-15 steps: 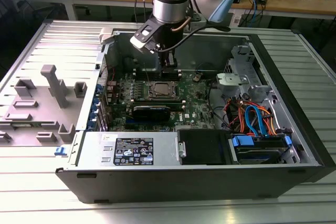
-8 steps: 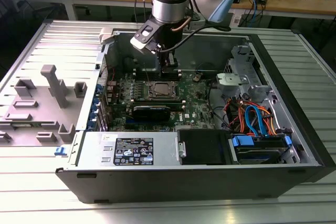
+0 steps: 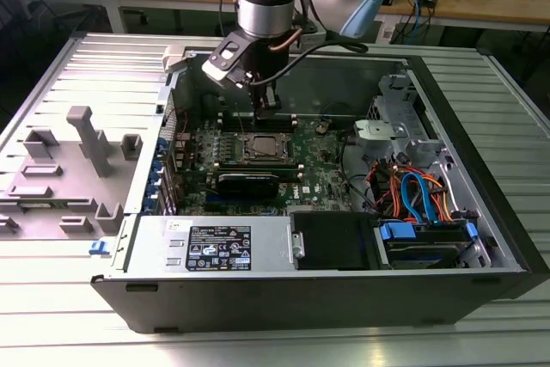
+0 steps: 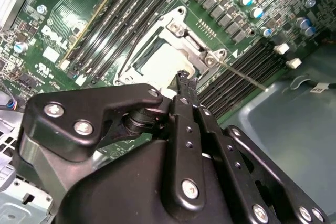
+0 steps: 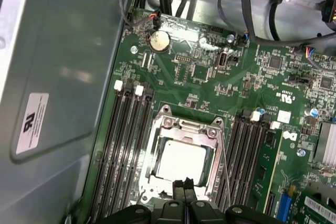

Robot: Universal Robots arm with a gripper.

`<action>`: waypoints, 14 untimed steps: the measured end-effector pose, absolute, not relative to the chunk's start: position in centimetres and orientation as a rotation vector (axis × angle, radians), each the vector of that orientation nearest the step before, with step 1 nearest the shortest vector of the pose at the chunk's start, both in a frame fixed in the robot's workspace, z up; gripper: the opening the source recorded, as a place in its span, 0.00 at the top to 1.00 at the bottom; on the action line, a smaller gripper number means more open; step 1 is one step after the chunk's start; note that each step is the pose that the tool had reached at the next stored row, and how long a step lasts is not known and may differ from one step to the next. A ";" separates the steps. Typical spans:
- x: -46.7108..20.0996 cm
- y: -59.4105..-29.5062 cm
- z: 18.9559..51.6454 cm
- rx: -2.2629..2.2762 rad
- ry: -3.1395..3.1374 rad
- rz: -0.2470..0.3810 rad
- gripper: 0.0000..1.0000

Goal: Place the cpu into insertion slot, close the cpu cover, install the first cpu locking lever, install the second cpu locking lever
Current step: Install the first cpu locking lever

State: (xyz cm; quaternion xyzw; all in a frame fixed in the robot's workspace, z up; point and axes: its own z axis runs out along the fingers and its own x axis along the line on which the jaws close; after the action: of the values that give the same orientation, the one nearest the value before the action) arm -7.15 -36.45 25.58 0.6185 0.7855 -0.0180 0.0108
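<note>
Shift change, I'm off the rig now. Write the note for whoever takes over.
Gripper: jaws together, nothing seen between them, tips at the edge of the slot.
Cpu: seated in the slot.
Cover: lying down over it, with the cpu showing through the cut-out.
Done: cpu placed, cover apparently closed.
Left: the levers; whether either is latched cannot be told.

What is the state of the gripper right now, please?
Gripper: jaws closed, nothing seen between them, tips by the edge of the thin silvery square metal cpu cover.
</note>
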 end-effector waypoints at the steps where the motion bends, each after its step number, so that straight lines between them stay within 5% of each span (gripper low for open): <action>1: -7.2 -36.4 25.6 1.929 2.451 -0.056 0.89; 14: -7.4 -36.4 26.7 1.917 2.461 -0.056 0.89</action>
State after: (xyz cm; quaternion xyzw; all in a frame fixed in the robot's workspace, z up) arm -7.40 -36.45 26.66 0.6144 0.7887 -0.0180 0.0109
